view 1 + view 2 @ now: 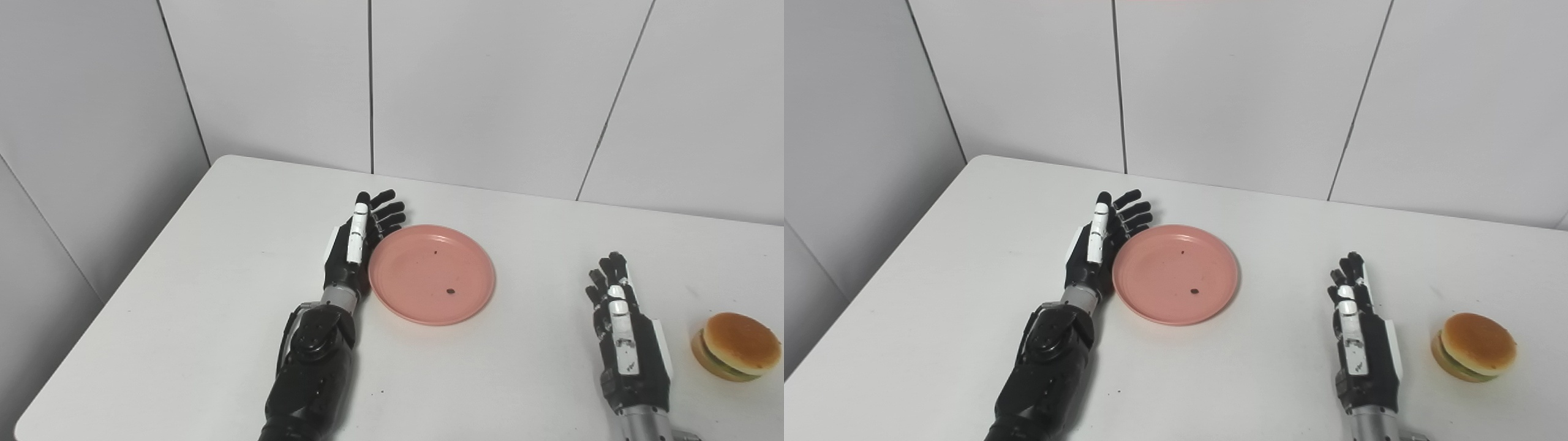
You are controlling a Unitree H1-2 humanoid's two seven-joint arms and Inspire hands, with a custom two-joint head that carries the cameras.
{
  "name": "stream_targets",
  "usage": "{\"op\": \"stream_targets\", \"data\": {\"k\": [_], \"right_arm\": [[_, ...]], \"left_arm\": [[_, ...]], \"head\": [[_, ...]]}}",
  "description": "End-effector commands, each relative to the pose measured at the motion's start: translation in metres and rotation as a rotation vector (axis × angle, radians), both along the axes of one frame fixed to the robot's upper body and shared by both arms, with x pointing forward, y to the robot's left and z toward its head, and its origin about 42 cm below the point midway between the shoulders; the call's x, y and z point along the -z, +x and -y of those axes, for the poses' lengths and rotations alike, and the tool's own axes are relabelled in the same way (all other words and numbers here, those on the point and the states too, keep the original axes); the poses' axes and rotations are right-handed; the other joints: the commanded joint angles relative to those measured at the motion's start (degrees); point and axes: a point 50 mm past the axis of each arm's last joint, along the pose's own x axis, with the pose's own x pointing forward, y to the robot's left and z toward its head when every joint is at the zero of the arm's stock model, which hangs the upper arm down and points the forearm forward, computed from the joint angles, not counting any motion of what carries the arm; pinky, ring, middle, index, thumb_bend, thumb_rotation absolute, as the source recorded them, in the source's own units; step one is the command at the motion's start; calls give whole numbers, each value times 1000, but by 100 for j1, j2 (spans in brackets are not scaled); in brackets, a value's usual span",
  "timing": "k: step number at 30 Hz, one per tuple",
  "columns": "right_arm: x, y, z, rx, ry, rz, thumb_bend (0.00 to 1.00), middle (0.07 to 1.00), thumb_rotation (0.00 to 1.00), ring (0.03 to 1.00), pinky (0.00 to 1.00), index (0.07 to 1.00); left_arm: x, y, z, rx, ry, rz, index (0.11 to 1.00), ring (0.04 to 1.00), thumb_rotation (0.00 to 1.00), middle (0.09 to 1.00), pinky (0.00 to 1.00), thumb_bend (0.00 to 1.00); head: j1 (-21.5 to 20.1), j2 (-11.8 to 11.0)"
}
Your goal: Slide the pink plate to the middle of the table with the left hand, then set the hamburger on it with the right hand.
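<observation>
A pink plate (432, 274) lies flat on the white table (214, 275), a little left of the table's middle, with two dark specks on it. My left hand (358, 242) stands on edge against the plate's left rim, open, fingers stretched toward the wall. The hamburger (737, 346) rests on the table at the right, tilted slightly. My right hand (625, 327) lies open on the table just left of the hamburger, apart from it, holding nothing.
A grey tiled wall (490, 92) runs behind the table, and another wall closes the left side. The table's left edge (116, 288) slants toward the front. A small dark speck (381, 390) lies near the left forearm.
</observation>
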Motion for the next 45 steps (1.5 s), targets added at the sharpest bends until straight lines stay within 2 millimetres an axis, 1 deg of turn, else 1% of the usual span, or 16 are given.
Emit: {"op": "stream_targets", "data": {"k": [1,5,7,10,12,16,22,26,31,35,36,42,45], "right_arm": [[14,-8,-4,1,8,-40,506,1000,855,990,1000,998],[13,-8,-7,2,2,-33,496,1000,865,994,1000,1000],[14,-8,-9,11,5,-35,496,1000,847,990,1000,990],[16,-9,-11,20,-8,-45,544,995,842,988,1000,988],[16,-9,-12,22,-11,-40,551,993,847,987,1000,987],[15,-9,-16,30,-15,-25,463,987,859,977,1000,984],[14,-7,-20,37,-27,-14,441,992,862,981,1000,986],[14,-6,-21,35,-42,-12,463,992,862,982,1000,988],[14,-4,-23,38,-43,-21,497,992,847,986,1000,996],[14,-4,-25,52,-59,-7,497,981,850,973,1000,990],[14,-4,-26,53,-62,-3,500,976,847,962,986,985],[13,-3,-29,50,-58,-3,518,977,841,959,1000,992],[13,-2,-30,48,-57,-6,548,980,833,963,1000,993]], "left_arm": [[19,-8,13,27,-7,-96,743,770,1000,754,795,608],[24,-11,22,54,-7,-97,743,768,1000,754,789,595],[27,-13,25,74,-3,-88,748,771,1000,758,787,593],[28,-15,30,82,-16,-92,746,767,1000,756,786,600],[28,-16,34,87,-15,-94,744,766,1000,754,782,599],[28,-20,43,107,-21,-108,747,765,1000,752,794,593],[29,-23,53,140,-24,-120,757,767,1000,759,797,587],[32,-25,56,163,-9,-119,765,770,1000,763,800,593],[35,-29,60,165,16,-124,752,773,1000,755,790,613],[38,-31,63,167,18,-117,747,772,1000,751,784,617],[38,-31,64,169,18,-116,756,773,1000,761,783,613],[39,-33,66,191,20,-114,776,789,1000,777,798,608],[39,-32,66,197,22,-115,778,790,1000,776,806,614]], "head": [[-39,4],[-164,0],[-240,5],[-395,-7],[-459,-7],[-587,12],[-706,13],[-772,14],[-855,12],[-922,15],[-936,18],[-1026,35],[-1037,35]]}}
